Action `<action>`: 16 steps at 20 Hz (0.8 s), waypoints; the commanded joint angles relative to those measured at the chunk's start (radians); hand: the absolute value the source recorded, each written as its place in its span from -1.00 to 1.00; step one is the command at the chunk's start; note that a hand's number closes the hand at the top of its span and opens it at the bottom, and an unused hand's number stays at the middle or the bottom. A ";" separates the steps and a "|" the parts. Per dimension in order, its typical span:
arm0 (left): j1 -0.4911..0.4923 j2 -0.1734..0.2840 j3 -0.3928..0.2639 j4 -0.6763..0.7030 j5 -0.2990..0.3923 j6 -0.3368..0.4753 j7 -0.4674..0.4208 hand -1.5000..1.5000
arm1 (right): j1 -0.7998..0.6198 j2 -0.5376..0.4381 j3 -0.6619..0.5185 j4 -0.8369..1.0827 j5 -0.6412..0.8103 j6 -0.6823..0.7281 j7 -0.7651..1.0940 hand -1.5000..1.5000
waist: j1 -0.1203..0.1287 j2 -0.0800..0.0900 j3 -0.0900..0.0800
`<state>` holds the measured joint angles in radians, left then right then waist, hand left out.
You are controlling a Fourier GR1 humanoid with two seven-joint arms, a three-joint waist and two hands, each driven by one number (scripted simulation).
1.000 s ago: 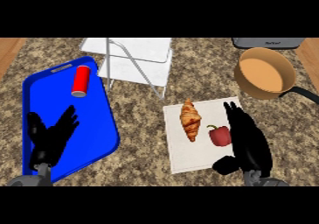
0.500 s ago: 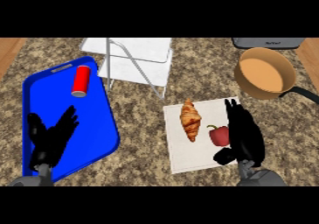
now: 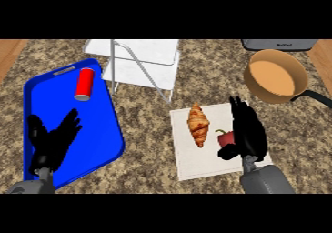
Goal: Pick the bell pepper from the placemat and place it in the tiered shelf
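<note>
The right robot hand (image 3: 247,132) lies over the right side of the white rectangular placemat (image 3: 208,161), fingers stretched forward and thumb hooked low, open and not yet wrapped round anything. The small red bell pepper with a green stem (image 3: 225,138) sits on the placemat just at the robot hand's inner edge, partly hidden by it; whether palm and pepper touch cannot be told. A golden-brown croissant (image 3: 198,124) lies just beside the pepper on its far side.

The left robot hand (image 3: 55,139) rests open, fingers up, over the blue plastic tray (image 3: 101,136), which also carries a red cylindrical can (image 3: 84,83).

The risks, as I judge them: the pepper is round and small, so fingers closing from one side could roll it toward the croissant instead of trapping it. A sweep too wide may catch the croissant as well, or drag the placemat across the speckled stone worktop (image 3: 144,107). Later, the white wire tiered shelf (image 3: 143,61) stands well apart, and the copper-coloured pan (image 3: 275,75) sits near the carrying path.
</note>
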<state>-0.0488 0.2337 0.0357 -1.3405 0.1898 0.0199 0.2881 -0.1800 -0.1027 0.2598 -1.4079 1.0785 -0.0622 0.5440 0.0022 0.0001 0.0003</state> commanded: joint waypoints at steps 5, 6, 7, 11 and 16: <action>-0.022 0.008 0.039 0.011 -0.003 -0.030 -0.002 0.00 | -0.056 0.000 -0.006 0.123 -0.001 0.062 -0.090 1.00 | 0.000 0.001 -0.001; 0.007 -0.023 -0.003 -0.033 -0.031 0.013 0.016 0.00 | -0.026 -0.036 0.036 0.186 0.014 0.101 -0.134 1.00 | 0.009 0.002 0.000; -0.008 -0.027 0.003 0.004 -0.027 0.007 0.003 0.00 | -0.037 -0.066 0.094 0.190 0.074 0.150 -0.130 1.00 | 0.008 0.004 -0.002; -0.020 -0.015 0.023 -0.033 -0.030 -0.002 0.044 0.00 | -0.045 0.012 0.037 0.156 0.003 0.096 -0.181 1.00 | -0.001 0.000 0.000; 0.009 -0.050 -0.004 -0.010 -0.054 0.000 0.006 0.00 | -0.047 0.097 0.185 0.183 -0.019 -0.014 -0.073 1.00 | 0.009 0.001 0.000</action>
<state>-0.0377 0.1965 0.0430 -1.3634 0.1507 0.0167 0.3023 -0.2126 -0.0897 0.3177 -1.2765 1.0722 -0.0134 0.3606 0.0027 -0.0078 -0.0064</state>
